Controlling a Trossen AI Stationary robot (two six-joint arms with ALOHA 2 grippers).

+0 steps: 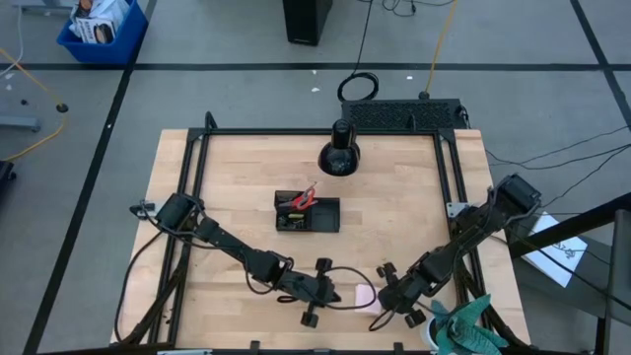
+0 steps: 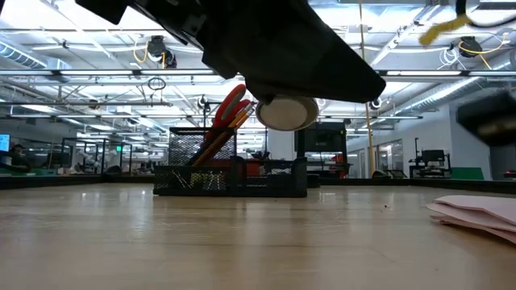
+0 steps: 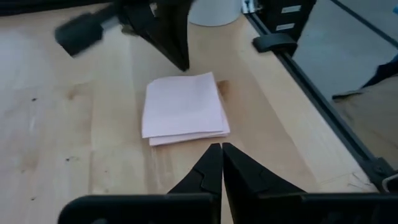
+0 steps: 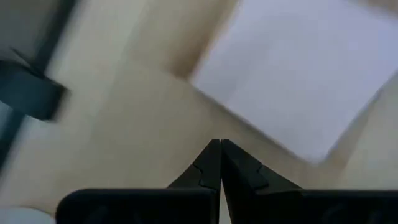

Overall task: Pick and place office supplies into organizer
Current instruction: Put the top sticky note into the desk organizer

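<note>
I see the pink sticky-note pad (image 1: 363, 294) at table's 6 o'clock, between both clenched, empty grippers: left gripper (image 3: 221, 163), right gripper (image 4: 220, 157). Organizer (image 1: 308, 213), centre, seemingly holds the scissors (image 1: 305, 197).

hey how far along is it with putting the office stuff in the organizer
Mostly done: the red-handled scissors and orange pencils already stand in the organizer. Nothing is in hand: the left gripper and right gripper are both shut and empty, on either side of the pink sticky-note pad. That pad lies flat on the table near its front edge and is the only supply left out.
</note>
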